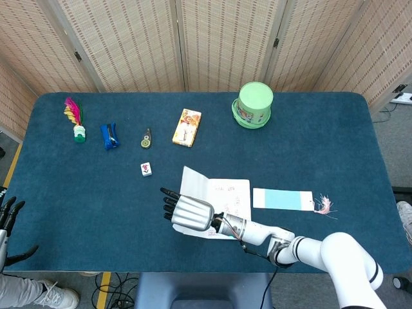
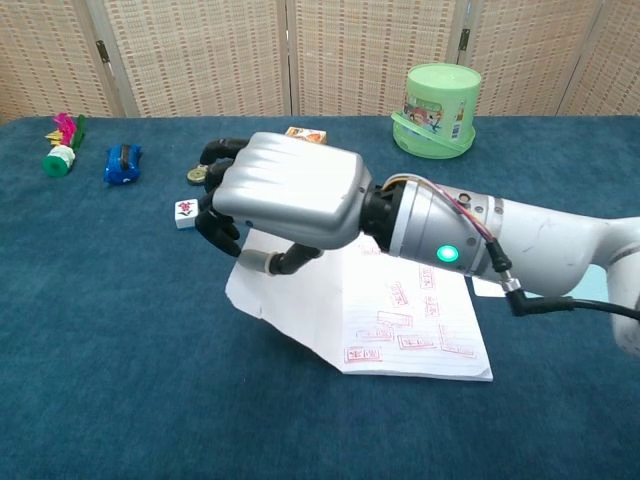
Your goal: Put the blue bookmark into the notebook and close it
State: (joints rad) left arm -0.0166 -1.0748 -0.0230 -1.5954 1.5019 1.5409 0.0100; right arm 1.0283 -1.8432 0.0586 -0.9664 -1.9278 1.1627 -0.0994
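Observation:
The notebook (image 1: 225, 201) lies open on the blue table, its white page with red stamps facing up (image 2: 415, 322). My right hand (image 1: 183, 212) is at its left side, fingers curled over the opened cover (image 2: 262, 295), thumb against it, holding it down and out to the left. The blue bookmark (image 1: 283, 199) with a pink tassel (image 1: 325, 206) lies flat just right of the notebook, untouched; in the chest view my forearm hides it. My left hand (image 1: 8, 219) hangs off the table's front left corner, fingers spread, empty.
A green tub (image 1: 255, 103) stands at the back. A snack box (image 1: 187, 127), a small round tool (image 1: 147, 138), a blue clip (image 1: 109, 136) and a feathered shuttlecock (image 1: 76, 119) line the back left. A mahjong tile (image 2: 186, 211) sits close to my right fingertips.

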